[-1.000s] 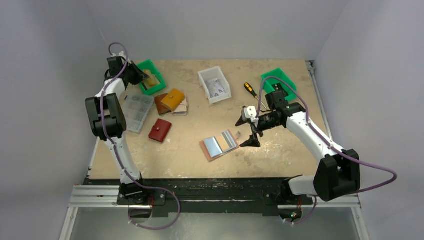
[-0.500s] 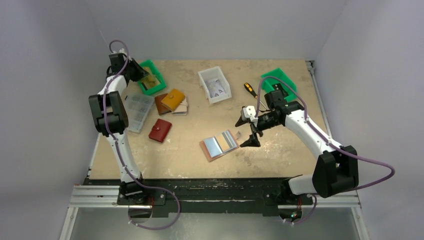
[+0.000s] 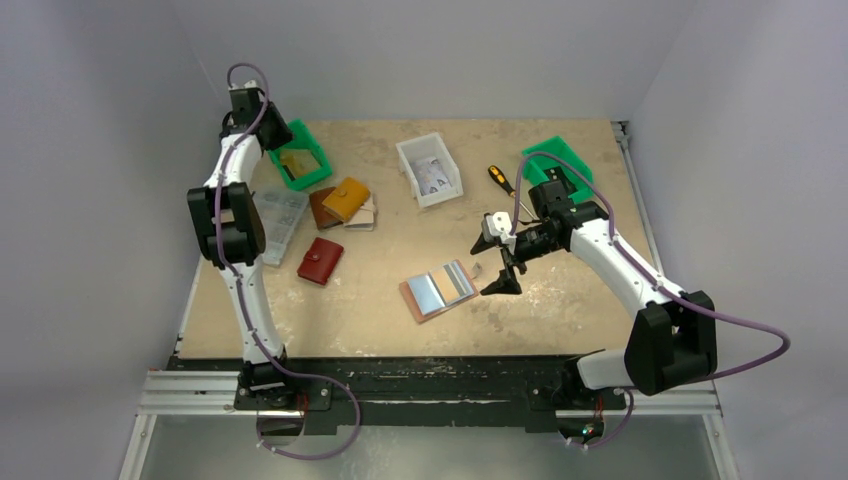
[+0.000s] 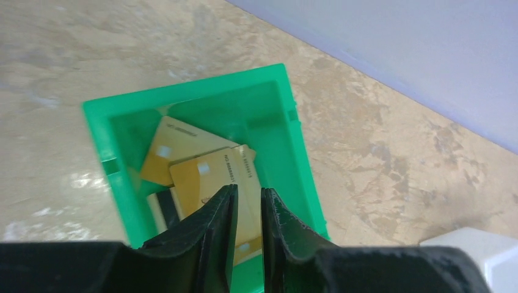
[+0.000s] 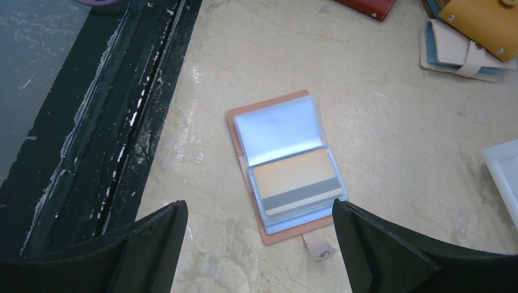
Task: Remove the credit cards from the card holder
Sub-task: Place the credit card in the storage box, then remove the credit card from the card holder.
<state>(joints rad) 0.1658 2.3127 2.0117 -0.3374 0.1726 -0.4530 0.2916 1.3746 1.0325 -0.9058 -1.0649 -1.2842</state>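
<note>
The card holder (image 3: 438,290) lies open on the table, brown-pink with clear sleeves. In the right wrist view (image 5: 284,159) a tan-gold card with a grey stripe (image 5: 297,183) sits in its lower sleeve. My right gripper (image 3: 497,268) hovers just right of it, jaws wide open and empty (image 5: 259,210). Several tan-gold credit cards (image 4: 201,177) lie in the green bin (image 4: 101,140) at the back left (image 3: 297,163). My left gripper (image 3: 272,132) is above that bin's far edge, its fingers a narrow gap apart and holding nothing (image 4: 247,190).
A white bin (image 3: 428,168) with papers, a second green bin (image 3: 555,160) and a screwdriver (image 3: 500,180) are at the back. A clear organiser box (image 3: 275,222), red pouch (image 3: 320,260) and mustard wallet (image 3: 346,198) on other wallets lie left. A black rail (image 5: 91,122) edges the table front.
My left gripper has drawn back slightly toward the far left corner, still over the green bin. The right arm and the card holder have not moved.
</note>
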